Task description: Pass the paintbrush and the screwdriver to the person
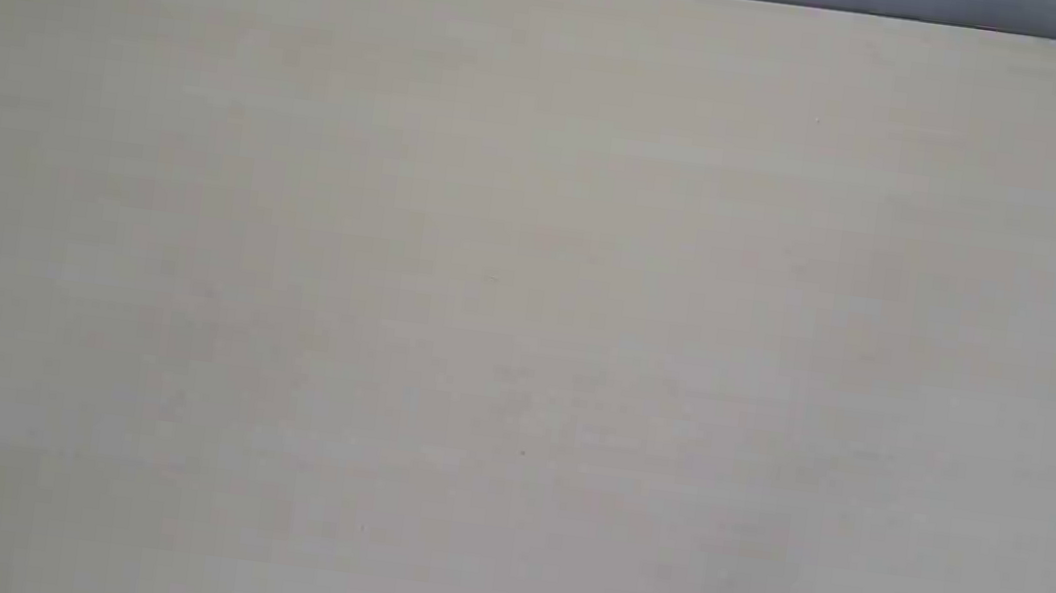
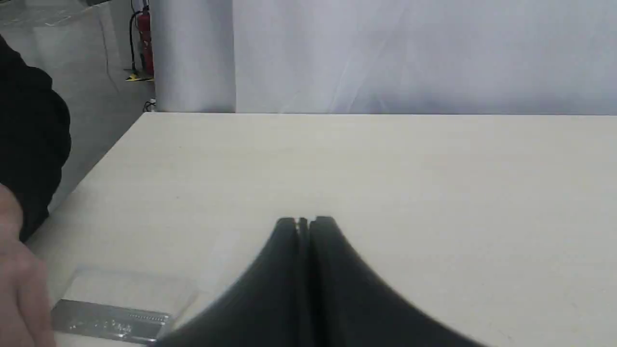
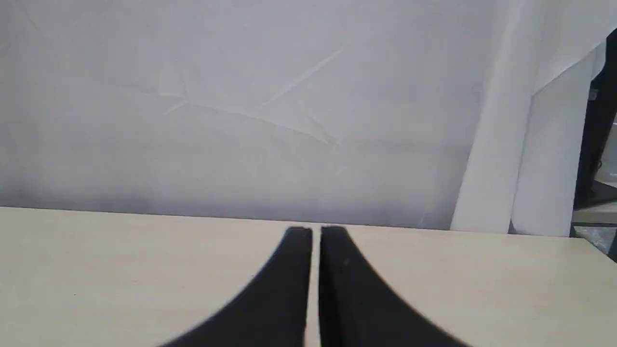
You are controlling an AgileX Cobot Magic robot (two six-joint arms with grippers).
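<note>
The paintbrush lies on the table near a table edge in the left wrist view; only its pale bristles and silver ferrule show, and the handle is cut off by the frame. The person's hand, with a black sleeve above it, is right beside the brush. My left gripper is shut and empty, off to the side of the brush. My right gripper is shut with only a thin slit between its fingers, holding nothing, over bare table. The screwdriver is out of view. No gripper or object appears in the exterior view.
The pale wooden table fills the exterior view. A white curtain hangs behind the table's far edge. A red fire extinguisher stands on the floor beyond the table corner.
</note>
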